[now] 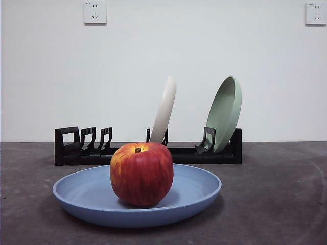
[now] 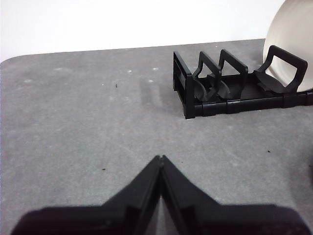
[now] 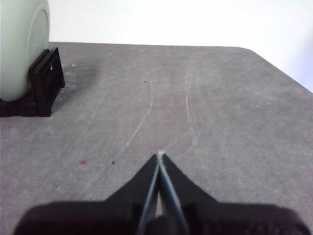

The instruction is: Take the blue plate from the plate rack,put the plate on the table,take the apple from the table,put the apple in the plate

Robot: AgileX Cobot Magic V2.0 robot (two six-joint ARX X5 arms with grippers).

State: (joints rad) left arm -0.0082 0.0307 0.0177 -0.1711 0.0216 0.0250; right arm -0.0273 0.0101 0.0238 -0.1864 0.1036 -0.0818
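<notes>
The blue plate (image 1: 194, 194) lies flat on the dark grey table (image 1: 276, 204) in the front view, in front of the plate rack (image 1: 179, 153). The red apple (image 1: 141, 173) stands upright in the middle of the plate. Neither arm shows in the front view. My left gripper (image 2: 160, 158) is shut and empty above bare table, short of the rack's squared loop end (image 2: 188, 93). My right gripper (image 3: 160, 154) is shut and empty above bare table, away from the rack's other end (image 3: 44, 83).
A cream-white plate (image 1: 164, 109) and a pale green plate (image 1: 226, 112) stand upright in the rack; they also show in the left wrist view (image 2: 293, 39) and right wrist view (image 3: 22, 44). A white wall with two sockets stands behind.
</notes>
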